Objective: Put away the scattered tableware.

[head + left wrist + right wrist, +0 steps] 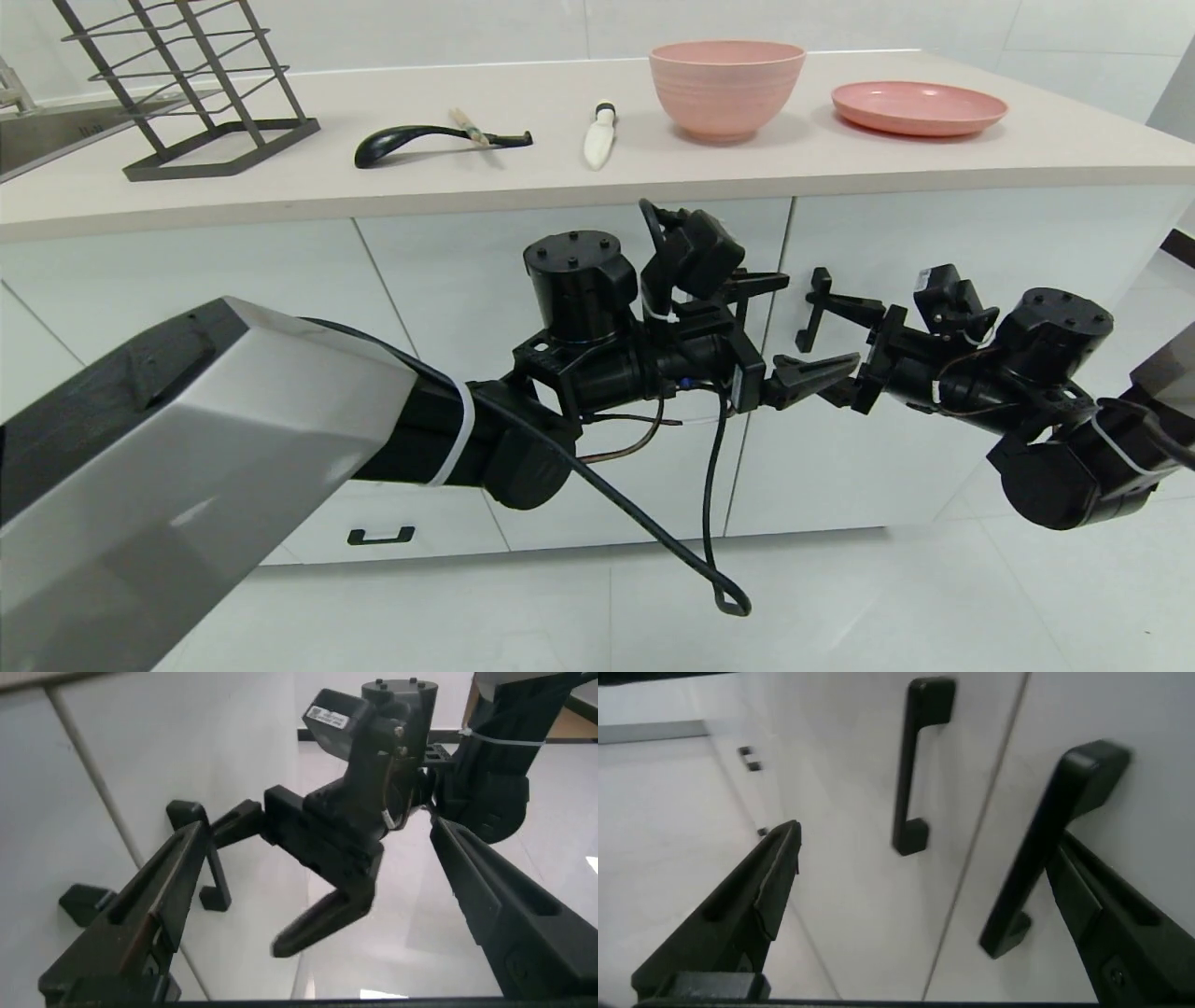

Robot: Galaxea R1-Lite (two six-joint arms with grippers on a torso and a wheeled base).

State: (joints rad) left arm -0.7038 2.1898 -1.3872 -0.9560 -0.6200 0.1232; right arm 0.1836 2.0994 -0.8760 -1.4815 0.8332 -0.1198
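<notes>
Tableware is laid out on the table [560,177] in the head view: pink bowl [726,89], pink plate [919,106], black spoon [411,142]. Nothing is held. The left hand [822,317] and right hand [822,350] are seen low by the cupboard doors, both spread wide.

In the left wrist view, the right hand is seen between the left fingers, so a bump could be caused by lifting either.

In the right wrist view, door handles [915,765] are near, and a finger could be caught.

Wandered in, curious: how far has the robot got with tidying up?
Nothing looks put away yet: the pink bowl, pink plate, black ladle, chopsticks and white utensil lie on the counter. In hand: nothing; the left gripper and right gripper hang open by the cabinet doors. Everything remains.
</notes>
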